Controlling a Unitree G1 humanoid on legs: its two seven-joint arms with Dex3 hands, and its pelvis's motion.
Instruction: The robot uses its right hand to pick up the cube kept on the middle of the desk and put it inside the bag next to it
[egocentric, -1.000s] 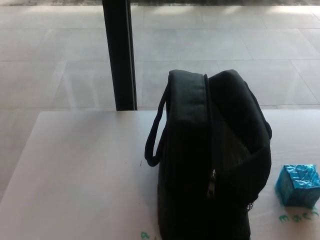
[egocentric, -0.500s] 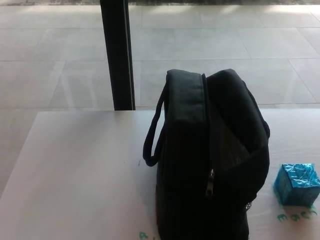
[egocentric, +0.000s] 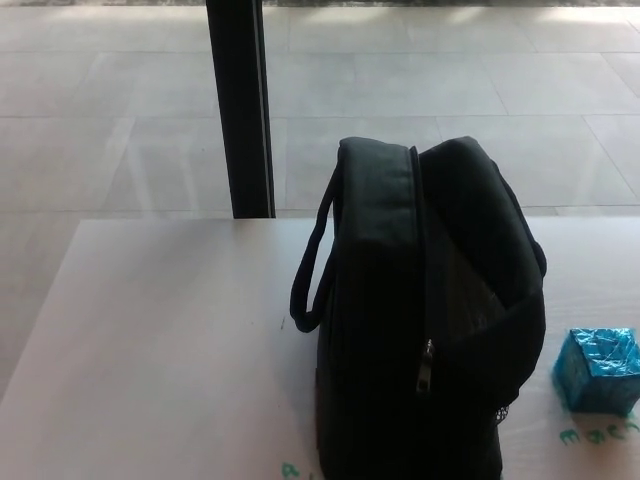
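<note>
A black bag stands upright on the white desk, near the middle of the head view. Its zip runs down the front with the pull hanging low, and a carry handle loops out on its left side. A shiny blue foil-wrapped cube rests on the desk just right of the bag, close to the picture's right edge. Neither of my hands shows in this view.
A dark vertical post rises behind the desk's far edge. Beyond it lies a pale tiled floor. Green marks are on the desk below the cube.
Only the whole picture has shifted slightly, so the camera moved. The bag and the cube have stayed where they were.
</note>
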